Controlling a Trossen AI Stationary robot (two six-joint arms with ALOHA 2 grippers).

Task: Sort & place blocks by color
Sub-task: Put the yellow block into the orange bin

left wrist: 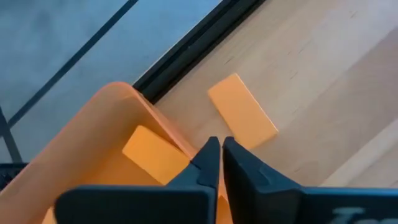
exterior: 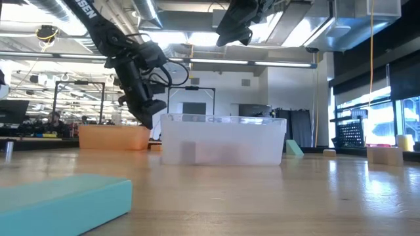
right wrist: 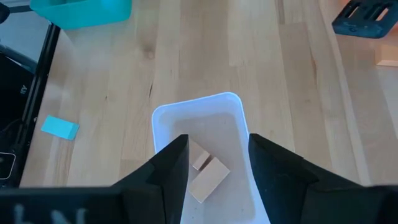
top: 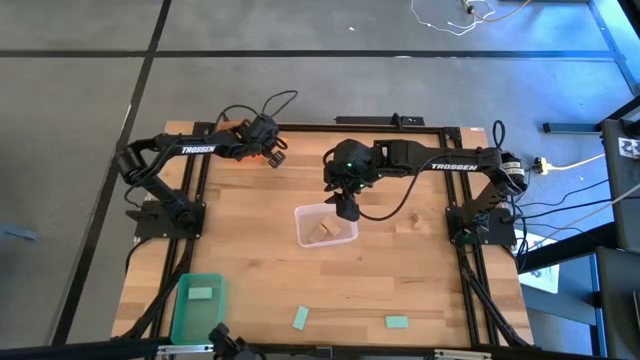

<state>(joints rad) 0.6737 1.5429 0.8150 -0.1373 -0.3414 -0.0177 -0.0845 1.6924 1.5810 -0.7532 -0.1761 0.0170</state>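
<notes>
Low in the high view, mint green blocks (top: 397, 322) lie on the worktop (top: 400, 270), one inside the green bin (top: 180, 315). At centre, the right gripper (top: 346, 208) hangs with jaws apart above the clear bin (top: 302, 215) holding tan blocks (top: 323, 231). At upper left, the left gripper (top: 277, 157), jaws together and empty, is over the orange bin (left wrist: 93, 124); one orange block (left wrist: 155, 154) lies inside, another (left wrist: 242, 112) just beside it.
</notes>
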